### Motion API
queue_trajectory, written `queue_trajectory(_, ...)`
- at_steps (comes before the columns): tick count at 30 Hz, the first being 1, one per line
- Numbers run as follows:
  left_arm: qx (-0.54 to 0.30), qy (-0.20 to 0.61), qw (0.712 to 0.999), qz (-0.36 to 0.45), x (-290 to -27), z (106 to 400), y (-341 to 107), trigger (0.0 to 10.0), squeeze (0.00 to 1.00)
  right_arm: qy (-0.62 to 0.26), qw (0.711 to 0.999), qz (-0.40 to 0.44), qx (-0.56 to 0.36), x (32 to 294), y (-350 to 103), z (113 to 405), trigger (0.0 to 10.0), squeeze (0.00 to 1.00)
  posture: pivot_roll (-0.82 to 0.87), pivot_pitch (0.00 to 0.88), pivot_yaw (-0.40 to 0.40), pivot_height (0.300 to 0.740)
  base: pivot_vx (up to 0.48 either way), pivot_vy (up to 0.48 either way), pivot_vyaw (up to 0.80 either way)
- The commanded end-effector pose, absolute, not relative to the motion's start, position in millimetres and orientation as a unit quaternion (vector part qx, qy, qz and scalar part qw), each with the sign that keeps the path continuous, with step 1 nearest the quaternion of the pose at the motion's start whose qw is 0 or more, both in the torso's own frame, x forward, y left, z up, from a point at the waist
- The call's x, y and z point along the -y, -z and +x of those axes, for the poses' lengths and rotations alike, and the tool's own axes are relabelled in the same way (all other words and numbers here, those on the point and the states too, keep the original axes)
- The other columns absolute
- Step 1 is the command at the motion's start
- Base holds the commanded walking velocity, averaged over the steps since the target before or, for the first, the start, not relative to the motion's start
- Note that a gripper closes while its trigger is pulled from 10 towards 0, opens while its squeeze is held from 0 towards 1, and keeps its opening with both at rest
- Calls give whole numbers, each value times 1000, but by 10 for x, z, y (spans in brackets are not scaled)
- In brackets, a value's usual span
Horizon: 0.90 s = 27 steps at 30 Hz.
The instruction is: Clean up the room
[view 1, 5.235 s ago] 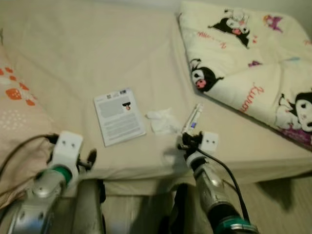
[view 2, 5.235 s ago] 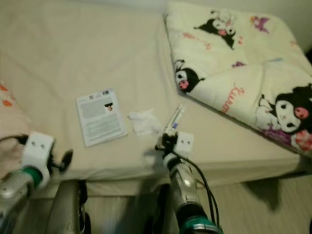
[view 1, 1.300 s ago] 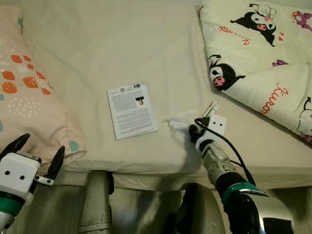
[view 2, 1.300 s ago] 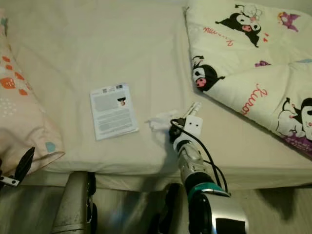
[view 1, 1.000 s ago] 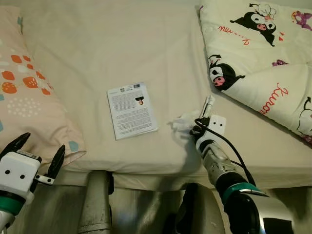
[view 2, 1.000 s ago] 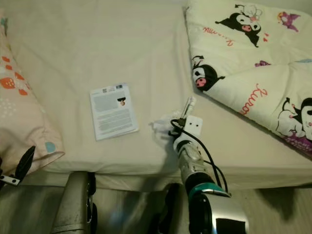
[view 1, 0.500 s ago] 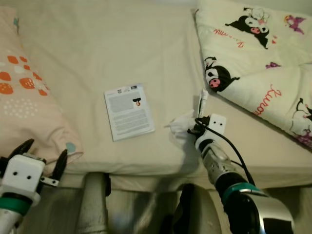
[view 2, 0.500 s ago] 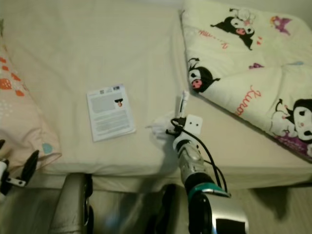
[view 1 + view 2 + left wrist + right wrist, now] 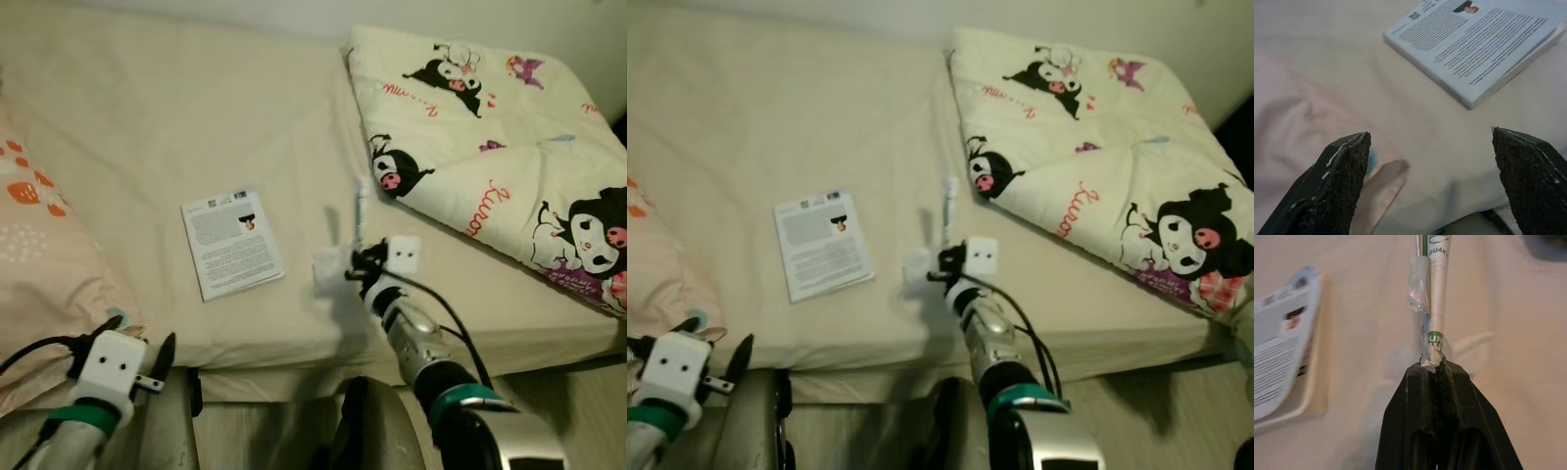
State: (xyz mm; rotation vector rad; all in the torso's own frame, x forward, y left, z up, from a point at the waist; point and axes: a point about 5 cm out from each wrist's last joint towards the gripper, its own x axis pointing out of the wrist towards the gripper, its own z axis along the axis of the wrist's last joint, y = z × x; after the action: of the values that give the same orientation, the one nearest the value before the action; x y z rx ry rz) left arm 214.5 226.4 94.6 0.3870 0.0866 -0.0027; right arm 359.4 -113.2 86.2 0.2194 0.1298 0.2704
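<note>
Just to the right of the booklet [image 9: 232,243] lying flat on the bed sheet [image 9: 196,127], the right gripper [image 9: 1434,363] is pinching the lower end of a thin white wrapper [image 9: 1433,293] with green print, its two black fingers pressed tight together on it. The wrapper is standing up and away from the fingertips, so its long axis is running straight on from the line of the jaws rather than across them; in the head views it is rising as a pale stick [image 9: 360,208] above the gripper, lifted clear of the sheet. A crumpled white tissue [image 9: 330,266] is showing right beside the gripper on the booklet's side; whether it is caught in the grip or simply lying there is too blurred to tell.

The left gripper [image 9: 1432,186] is hanging low near the bed's front edge, on the other side of the booklet, with its fingers spread wide apart and holding nothing. It is facing the booklet's near corner across bare sheet, beside the patterned pillow [image 9: 39,235].

Judging from this, the right arm is carrying the rubbish and the left is the nearer one to the booklet. The cartoon-print duvet [image 9: 490,137] is lying well to the right of the booklet, beyond the right gripper.
</note>
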Motion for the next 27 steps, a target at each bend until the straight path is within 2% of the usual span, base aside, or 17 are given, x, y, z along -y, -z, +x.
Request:
queue_trajectory(1, -52, 4, 980, 194, -2239, 2138, -866, 10000, 0, -133, 983, 107, -62, 1191, -829, 3566, 0, 0, 220, 56, -146, 548, 0, 0, 0)
queue_trajectory(8, -44, -13, 981, 188, -2275, 2190, -867, 10000, 0, -145, 982, 110, -55, 1214, -838, 3557, 0, 0, 220, 62, -148, 548, 0, 0, 0)
queue_trajectory(9, -44, -12, 981, 189, -2274, 2194, -856, 10000, 0, -145, 982, 111, -49, 1244, -857, 3562, 0, 0, 216, 37, -143, 548, 0, 0, 0)
queue_trajectory(17, -33, -23, 983, 181, -2240, 2248, -835, 10000, 0, -144, 982, 121, -2, 1385, -1027, 3581, 0, 0, 187, 25, -142, 548, 0, 0, 0)
queue_trajectory(21, -28, -23, 984, 175, -2185, 2297, -840, 10000, 0, -163, 980, 117, 8, 1385, -1059, 3510, 0, 0, 181, 21, -145, 548, 0, 0, 0)
queue_trajectory(27, -22, -37, 988, 149, -2114, 2346, -859, 10000, 0, -197, 974, 113, -7, 1330, -936, 3224, 0, 0, 162, 0, -137, 548, 0, 0, 0)
